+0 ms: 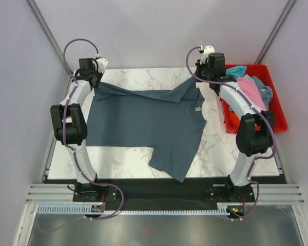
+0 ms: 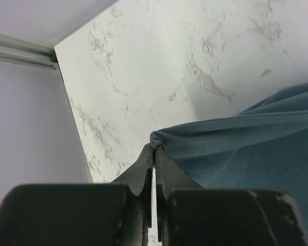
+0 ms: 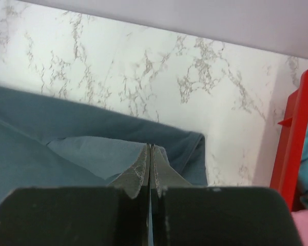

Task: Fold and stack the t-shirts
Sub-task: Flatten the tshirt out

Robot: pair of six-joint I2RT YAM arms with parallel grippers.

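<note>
A large dark slate-blue t-shirt lies spread on the marble table, with a small white tag near its right edge. One sleeve hangs toward the near edge. My left gripper is at the far left, shut on the shirt's far-left corner; in the left wrist view the cloth bunches at the tips of this gripper. At the far right, my right gripper is shut on the far-right corner, where the fabric is pinched between the tips of the gripper. The edge between both grips sags in the middle.
A red plastic bin stands on the right part of the table, holding a pink shirt and teal shirts. Its red wall is close to my right gripper. Grey walls enclose the far side and both sides.
</note>
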